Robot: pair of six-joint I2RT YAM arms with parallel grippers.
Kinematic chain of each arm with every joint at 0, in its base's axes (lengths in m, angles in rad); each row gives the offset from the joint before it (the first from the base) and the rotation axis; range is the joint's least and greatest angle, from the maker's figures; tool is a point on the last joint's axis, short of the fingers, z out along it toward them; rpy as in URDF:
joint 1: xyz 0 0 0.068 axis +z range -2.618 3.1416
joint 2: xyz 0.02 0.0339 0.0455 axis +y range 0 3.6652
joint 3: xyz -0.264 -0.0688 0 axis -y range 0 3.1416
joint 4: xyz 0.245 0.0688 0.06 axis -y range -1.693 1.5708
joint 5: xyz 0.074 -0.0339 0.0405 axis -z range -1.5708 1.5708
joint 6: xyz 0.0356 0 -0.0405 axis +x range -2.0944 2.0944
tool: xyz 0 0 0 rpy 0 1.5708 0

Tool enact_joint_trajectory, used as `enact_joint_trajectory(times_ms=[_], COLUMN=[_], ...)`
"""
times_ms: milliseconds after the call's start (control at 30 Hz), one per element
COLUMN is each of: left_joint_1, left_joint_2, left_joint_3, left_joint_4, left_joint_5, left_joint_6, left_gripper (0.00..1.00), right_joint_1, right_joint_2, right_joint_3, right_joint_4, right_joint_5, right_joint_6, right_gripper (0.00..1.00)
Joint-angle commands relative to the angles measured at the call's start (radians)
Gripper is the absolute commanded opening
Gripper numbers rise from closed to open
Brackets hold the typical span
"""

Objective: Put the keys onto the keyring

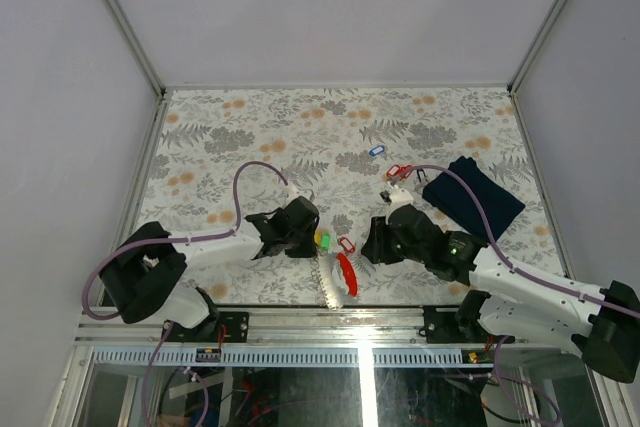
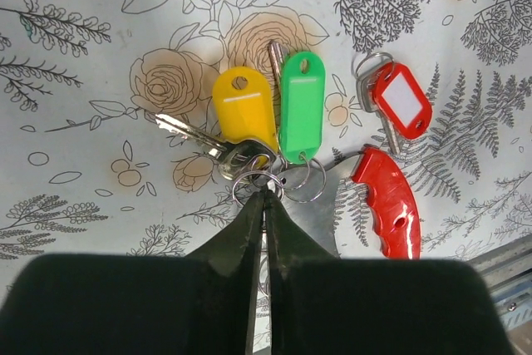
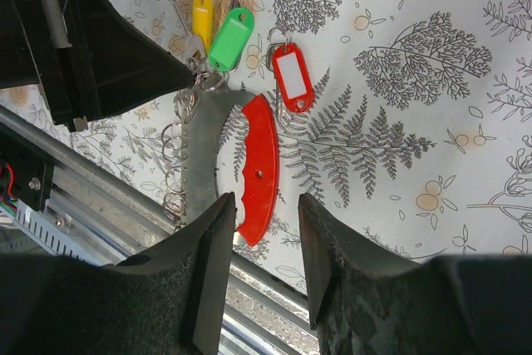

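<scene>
Two keys, one with a yellow tag (image 2: 244, 110) and one with a green tag (image 2: 301, 104), hang on small split keyrings (image 2: 306, 179) clustered at my left gripper's tips. My left gripper (image 2: 264, 192) is shut, pinching one keyring (image 2: 239, 185) of that cluster. A third key with a red tag (image 2: 401, 99) lies loose just to the right. The rings sit at the end of a curved metal plate (image 3: 202, 151) with a red handle (image 3: 259, 168). My right gripper (image 3: 263, 234) is open, hovering to the right of the handle without touching it.
More keys lie farther back: a blue-tagged one (image 1: 376, 150) and a red-tagged one (image 1: 398, 171). A dark navy folded cloth (image 1: 472, 195) rests at the right. Several spare rings (image 3: 174, 151) line the plate's outer edge. The table's metal front rail (image 3: 100, 214) runs close by.
</scene>
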Motion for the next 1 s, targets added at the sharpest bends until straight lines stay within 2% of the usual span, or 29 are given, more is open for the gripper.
enact_joint_trajectory(times_ms=[0,567,600,700,733,833,967], left_joint_1=[-0.004,-0.004,-0.004,0.003,0.01,0.05,0.102], left_joint_2=[-0.015,-0.153,-0.158,-0.19,-0.204,-0.257,-0.336], left_joint_3=[-0.009,0.046,0.047,0.044,0.041,0.026,0.024], left_joint_4=[0.013,-0.113,-0.119,-0.133,-0.133,-0.134,-0.176], left_joint_5=[-0.011,-0.086,-0.088,-0.1,-0.099,-0.073,-0.072], left_joint_6=[0.02,0.078,0.074,0.06,0.057,0.051,0.069], left_gripper=[0.0,0.0,0.04,0.24,0.28,0.29,0.3], right_joint_1=[-0.006,-0.006,-0.006,-0.006,-0.006,-0.006,-0.001], right_joint_2=[-0.04,-0.045,-0.037,0.0,0.018,0.085,0.19], right_joint_3=[0.005,0.015,0.022,0.054,0.066,0.124,0.192], right_joint_4=[-0.001,-0.014,-0.017,-0.028,-0.027,-0.042,-0.053], right_joint_5=[0.006,0.018,0.016,0.011,0.004,-0.007,-0.012], right_joint_6=[0.016,0.015,0.007,-0.024,-0.034,-0.053,-0.035], right_gripper=[0.43,0.43,0.43,0.48,0.5,0.5,0.47])
